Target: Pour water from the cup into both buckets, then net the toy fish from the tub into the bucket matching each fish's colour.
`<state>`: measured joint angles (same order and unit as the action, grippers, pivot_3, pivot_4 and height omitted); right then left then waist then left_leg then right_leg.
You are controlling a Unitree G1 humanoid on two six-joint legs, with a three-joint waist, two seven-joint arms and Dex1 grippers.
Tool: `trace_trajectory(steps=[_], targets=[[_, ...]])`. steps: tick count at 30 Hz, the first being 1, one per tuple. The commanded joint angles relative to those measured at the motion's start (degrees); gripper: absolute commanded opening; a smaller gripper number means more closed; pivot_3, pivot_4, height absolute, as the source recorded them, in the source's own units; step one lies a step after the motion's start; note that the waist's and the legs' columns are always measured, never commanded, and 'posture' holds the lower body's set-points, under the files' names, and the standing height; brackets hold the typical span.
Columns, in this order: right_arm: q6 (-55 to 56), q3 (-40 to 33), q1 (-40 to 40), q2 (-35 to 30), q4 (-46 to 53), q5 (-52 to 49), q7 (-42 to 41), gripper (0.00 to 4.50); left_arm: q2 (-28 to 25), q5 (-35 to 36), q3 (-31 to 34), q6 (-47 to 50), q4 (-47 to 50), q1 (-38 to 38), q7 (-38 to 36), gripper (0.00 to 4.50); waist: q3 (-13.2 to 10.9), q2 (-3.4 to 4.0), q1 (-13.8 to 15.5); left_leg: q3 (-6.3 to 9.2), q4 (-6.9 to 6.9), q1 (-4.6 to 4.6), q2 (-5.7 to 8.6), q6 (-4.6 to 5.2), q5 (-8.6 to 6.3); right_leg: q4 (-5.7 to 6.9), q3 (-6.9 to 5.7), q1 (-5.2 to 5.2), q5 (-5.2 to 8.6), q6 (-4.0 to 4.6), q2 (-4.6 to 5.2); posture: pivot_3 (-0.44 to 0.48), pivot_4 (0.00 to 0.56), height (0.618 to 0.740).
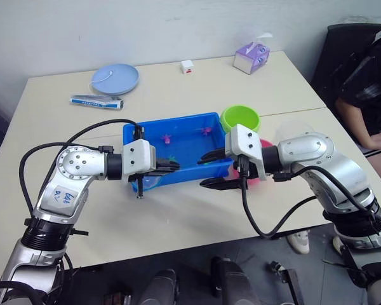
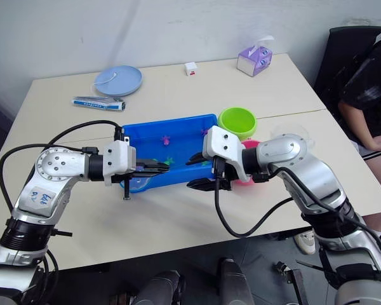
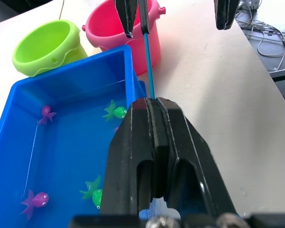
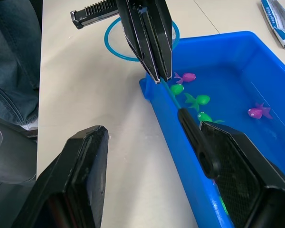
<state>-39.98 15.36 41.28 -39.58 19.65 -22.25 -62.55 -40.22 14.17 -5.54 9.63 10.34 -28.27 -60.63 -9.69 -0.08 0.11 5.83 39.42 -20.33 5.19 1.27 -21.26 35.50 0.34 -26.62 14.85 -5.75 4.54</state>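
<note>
While left gripper (image 3: pixel 154 142) clamps the net's handle (image 3: pixel 147 61) | right gripper (image 1: pixel 217 169) splayed beside tub (image 1: pixel 178 124)

Pale-blue plate (image 1: pixel 115 78), perhaps a toothpaste tube (image 1: pixel 96 101), tissue box (image 1: pixel 251 57), seated person (image 1: pixel 367 89).

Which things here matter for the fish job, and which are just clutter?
Job: tub, green bucket, pink bucket, fish, net, shut in left gripper.
Lying about: plate, tube, tissue box, white cube.
</note>
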Motion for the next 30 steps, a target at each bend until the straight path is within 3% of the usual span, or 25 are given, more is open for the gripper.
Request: trace_trajectory(steps=[1,5,6,8,12,14,23,30], targets=[[0.3,-1.5,1.1,0.5,2.2,-1.1,0.4,4.34,0.0,0.4,0.5,-0.3,1.3,0.2,0.1,0.02,0.0,0.00,0.0,0.00,0.00,0.00,0.00,0.00,0.00,0.00,0.01,0.00,0.00,0.00,0.00,0.000,0.150,0.740],[0.0,-1.6,1.0,0.5,2.7,-1.4,0.4,4.34,0.1,0.3,0.4,-0.1,1.3,0.2,0.2,0.02,0.0,0.00,0.0,0.00,0.00,0.00,0.00,0.00,0.00,0.00,0.00,0.00,0.00,0.00,0.00,0.000,0.150,0.740],[0.0,-1.7,1.0,0.5,2.7,-1.5,0.5,4.07,0.1,0.3,0.4,-0.1,1.3,0.2,0.2,0.00,0.0,0.00,0.0,0.00,0.01,0.00,0.00,0.00,0.00,0.00,0.00,0.00,0.00,0.00,0.00,0.000,0.150,0.740],[-0.1,-1.7,1.0,0.5,2.7,-1.6,0.6,3.44,0.2,0.3,0.3,0.0,1.3,0.1,0.3,0.00,0.0,0.00,0.0,0.00,0.01,0.00,0.00,0.00,0.00,0.01,0.00,0.00,0.00,0.00,0.00,0.000,0.150,0.740],[-0.1,-1.6,1.0,0.5,2.8,-1.8,0.8,1.46,0.2,0.3,0.4,0.0,1.3,0.1,0.3,0.00,0.0,0.00,0.0,0.00,0.01,0.00,0.00,0.00,0.00,0.01,0.00,0.00,0.00,0.00,0.00,0.000,0.150,0.740],[-0.1,-1.6,1.1,0.4,2.7,-1.8,0.8,0.73,0.2,0.3,0.3,0.1,1.3,0.0,0.4,0.00,0.0,0.00,0.0,0.00,0.01,0.00,0.00,0.00,0.00,0.02,0.00,0.00,0.00,0.00,0.00,0.000,0.150,0.740],[-0.1,-1.4,1.2,0.3,2.8,-1.6,0.7,0.76,0.5,0.2,0.1,0.7,1.7,0.0,0.9,0.00,0.0,0.00,0.0,0.00,0.03,0.00,0.00,0.00,0.00,0.02,0.00,0.00,0.00,0.00,0.00,0.000,0.150,0.740],[-0.1,-1.2,1.2,0.4,2.7,-1.5,0.7,0.76,1.1,0.1,0.4,1.2,1.8,-0.4,1.7,2.57,0.0,0.00,0.0,0.00,0.05,-0.01,0.00,0.00,0.00,0.03,0.01,0.00,0.00,0.00,0.00,0.000,0.150,0.740]])
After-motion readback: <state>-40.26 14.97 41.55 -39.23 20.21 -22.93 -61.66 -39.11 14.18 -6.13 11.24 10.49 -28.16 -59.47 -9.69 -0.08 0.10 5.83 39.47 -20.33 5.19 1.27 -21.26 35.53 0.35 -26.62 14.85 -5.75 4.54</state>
